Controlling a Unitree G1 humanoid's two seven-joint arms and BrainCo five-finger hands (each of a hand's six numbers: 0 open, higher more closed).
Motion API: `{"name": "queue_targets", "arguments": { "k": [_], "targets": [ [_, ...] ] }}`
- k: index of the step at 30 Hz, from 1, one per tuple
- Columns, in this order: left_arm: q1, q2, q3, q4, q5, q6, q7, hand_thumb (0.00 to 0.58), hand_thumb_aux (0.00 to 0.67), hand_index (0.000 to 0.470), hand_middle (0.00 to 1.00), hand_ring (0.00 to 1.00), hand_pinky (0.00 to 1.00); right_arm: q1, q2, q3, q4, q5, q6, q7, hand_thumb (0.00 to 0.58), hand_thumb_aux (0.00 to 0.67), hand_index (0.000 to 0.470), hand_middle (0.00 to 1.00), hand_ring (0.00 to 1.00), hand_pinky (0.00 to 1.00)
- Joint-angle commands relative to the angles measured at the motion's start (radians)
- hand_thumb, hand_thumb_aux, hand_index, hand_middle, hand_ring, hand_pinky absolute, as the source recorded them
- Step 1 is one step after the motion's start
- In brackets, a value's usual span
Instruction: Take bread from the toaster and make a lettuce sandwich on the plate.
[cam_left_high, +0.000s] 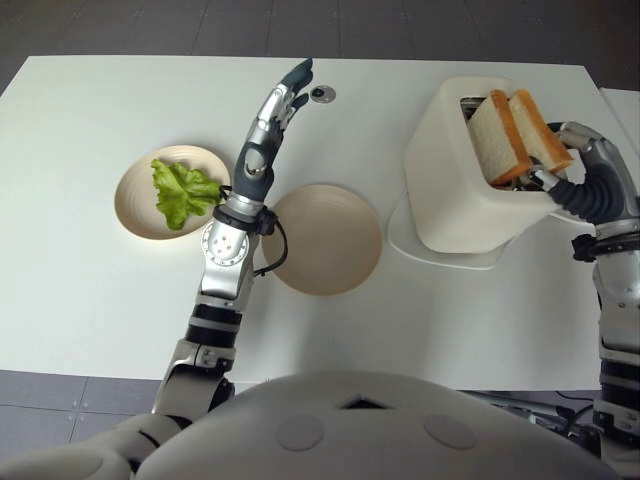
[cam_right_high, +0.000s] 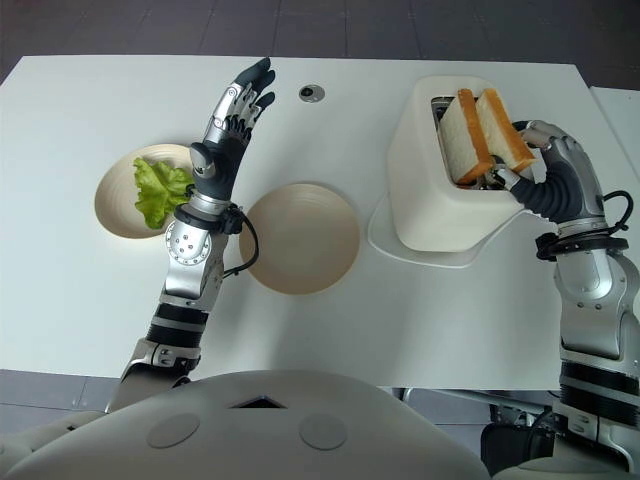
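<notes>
Bread-fetching step: right hand (cam_right_high: 550, 165) closing on outer bread slice (cam_right_high: 503, 128) in toaster (cam_right_high: 425, 200). Left hand (cam_right_high: 232, 115) fingers apart, empty. Next likely needs a straight lift, then across to the bare plate (cam_right_high: 300, 245).

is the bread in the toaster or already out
Partly in: both slices stand tilted with their lower ends in the toaster, and the right hand is closing on the outer slice.

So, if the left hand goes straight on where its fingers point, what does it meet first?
Probably nothing: the left hand points past the far edge of the table. The small round fitting lies just right of it, apparently off the line; depth is unclear.
</notes>
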Motion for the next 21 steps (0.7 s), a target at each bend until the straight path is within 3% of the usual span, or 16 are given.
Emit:
{"name": "queue_targets", "arguments": {
  "k": [1,13,17,21],
  "targets": [
    [0.015,-0.001,-0.007,-0.013,-0.006,0.007,-0.009,0.000,0.000,0.000,0.00,0.00,0.00,-0.027,0.026,-0.041,-0.038,0.085,0.017,-0.010,0.580,0.670,0.470,1.00,1.00,1.00],
    [0.001,0.062,0.070,-0.083,0.037,0.028,0.026,0.000,0.000,0.000,0.00,0.00,0.00,-0.179,0.150,-0.135,-0.288,0.467,-0.019,-0.065,0.580,0.670,0.470,1.00,1.00,1.00],
    [0.003,0.137,0.138,-0.127,0.175,0.027,0.081,0.000,0.000,0.000,0.00,0.00,0.00,-0.189,0.184,-0.033,-0.383,0.572,0.032,-0.019,0.580,0.670,0.470,1.00,1.00,1.00],
    [0.008,0.296,0.208,-0.083,0.478,0.004,0.177,0.000,0.000,0.000,0.00,0.00,0.00,-0.178,0.230,0.129,-0.442,0.606,0.112,0.026,0.580,0.670,0.470,1.00,1.00,1.00]
  ]
}}
